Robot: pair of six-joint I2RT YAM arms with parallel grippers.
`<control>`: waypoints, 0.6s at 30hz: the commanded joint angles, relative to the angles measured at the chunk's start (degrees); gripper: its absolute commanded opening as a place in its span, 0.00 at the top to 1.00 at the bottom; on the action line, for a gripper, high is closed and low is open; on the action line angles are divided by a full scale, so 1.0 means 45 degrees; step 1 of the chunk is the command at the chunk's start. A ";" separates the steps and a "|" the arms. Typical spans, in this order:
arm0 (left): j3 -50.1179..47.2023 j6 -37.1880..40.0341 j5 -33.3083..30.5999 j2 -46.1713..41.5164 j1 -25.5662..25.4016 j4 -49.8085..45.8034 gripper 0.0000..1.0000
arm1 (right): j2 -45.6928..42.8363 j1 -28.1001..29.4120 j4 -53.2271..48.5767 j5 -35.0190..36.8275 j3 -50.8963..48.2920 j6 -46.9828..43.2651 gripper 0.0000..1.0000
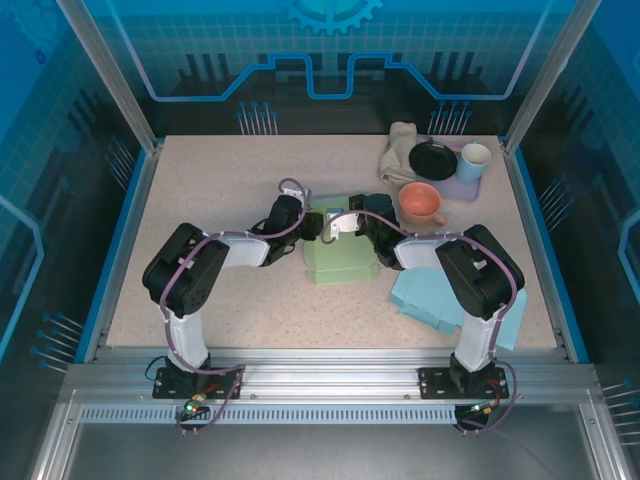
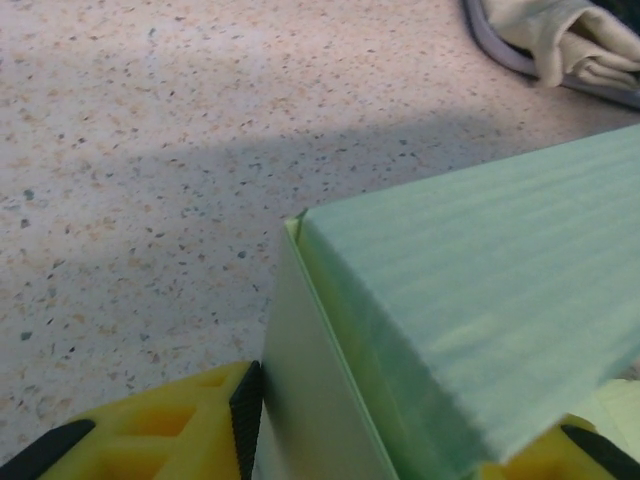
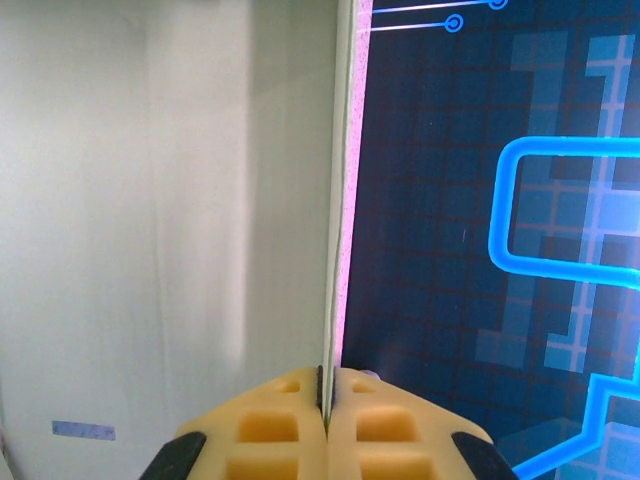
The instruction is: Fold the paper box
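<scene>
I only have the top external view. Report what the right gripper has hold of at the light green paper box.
Observer: In the right wrist view, the right gripper is shut on the thin edge of a pale panel.
Operator: Now the other arm.
Observer: The left gripper straddles a corner of the light green paper box, one yellow finger on each side.
Operator: Say whether it grips.
Observer: The left wrist view does not settle that. One black pad lies right beside the box wall.

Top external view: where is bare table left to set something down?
Bare: the far-left tabletop between its left edge and the green paper box, and the near strip in front of that box. Crowded: far-right corner with cloth, black dish, cup, mug; blue sheets near right.
</scene>
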 commanded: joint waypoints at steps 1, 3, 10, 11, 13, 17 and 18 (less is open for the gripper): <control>0.0402 -0.0383 -0.1492 0.0213 -0.0184 -0.0905 0.60 | 0.0015 -0.0028 -0.0323 -0.0264 -0.0142 0.0280 1.00; 0.0452 -0.0591 -0.1788 0.0247 -0.0177 -0.1062 0.61 | 0.0005 -0.0045 -0.0324 -0.0266 -0.0138 0.0309 1.00; 0.1012 -0.1660 -0.3570 0.0495 -0.0279 -0.2355 0.76 | -0.0025 -0.0062 -0.0289 -0.0235 -0.0142 0.0388 1.00; 0.1156 -0.1879 -0.3989 0.0558 -0.0302 -0.2666 0.77 | -0.0010 -0.0079 -0.0266 -0.0208 -0.0142 0.0404 1.00; 0.1407 -0.2420 -0.4821 0.0622 -0.0341 -0.3397 0.79 | 0.0003 -0.0100 -0.0210 -0.0186 -0.0142 0.0424 1.00; 0.1769 -0.3323 -0.6339 0.0730 -0.0340 -0.4682 0.84 | -0.0006 -0.0138 -0.0147 -0.0139 -0.0135 0.0485 1.00; 0.1842 -0.3389 -0.6621 0.0757 -0.0359 -0.4915 0.86 | -0.0007 -0.0155 -0.0119 -0.0149 -0.0142 0.0503 1.00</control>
